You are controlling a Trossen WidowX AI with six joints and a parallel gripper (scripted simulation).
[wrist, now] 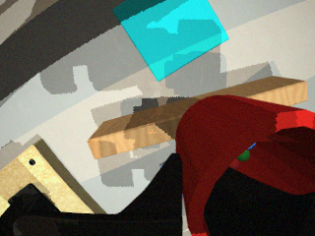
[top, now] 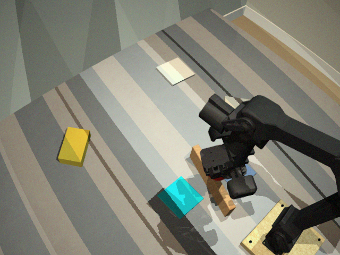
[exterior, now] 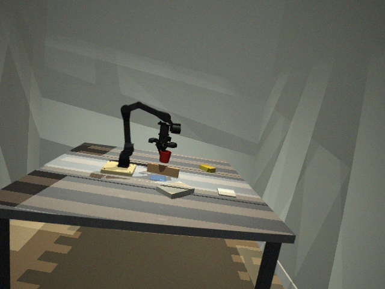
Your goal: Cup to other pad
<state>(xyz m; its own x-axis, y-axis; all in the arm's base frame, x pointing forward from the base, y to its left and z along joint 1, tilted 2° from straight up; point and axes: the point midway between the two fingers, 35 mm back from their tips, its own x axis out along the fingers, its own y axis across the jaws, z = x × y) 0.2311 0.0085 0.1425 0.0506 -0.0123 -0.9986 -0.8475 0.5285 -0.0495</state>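
The red cup [top: 218, 178] [exterior: 165, 156] [wrist: 221, 125] is held in the air, slightly tilted, its mouth up. My gripper [exterior: 160, 150] is shut on the cup's wall, with one finger inside the cup and one outside. A green marble [wrist: 243, 155] and a blue marble [wrist: 252, 146] show inside the cup. The cup is above the wooden bar, near its middle. The cyan pad [top: 181, 196] [wrist: 182, 39] lies on one side of the bar and is hidden in the exterior view. The blue pad [top: 250, 170] [exterior: 157, 177] lies on the other side, partly hidden by the arm in the top view.
The wooden bar [top: 198, 164] [exterior: 153, 168] [wrist: 115, 137] stands between the pads. A pale slab [exterior: 174, 193] lies beyond the blue pad. A white tile [top: 175, 71] [exterior: 226, 192] and a yellow block [top: 74, 145] [exterior: 207, 168] lie farther off. The arm's base plate [top: 257, 230] is near the bar.
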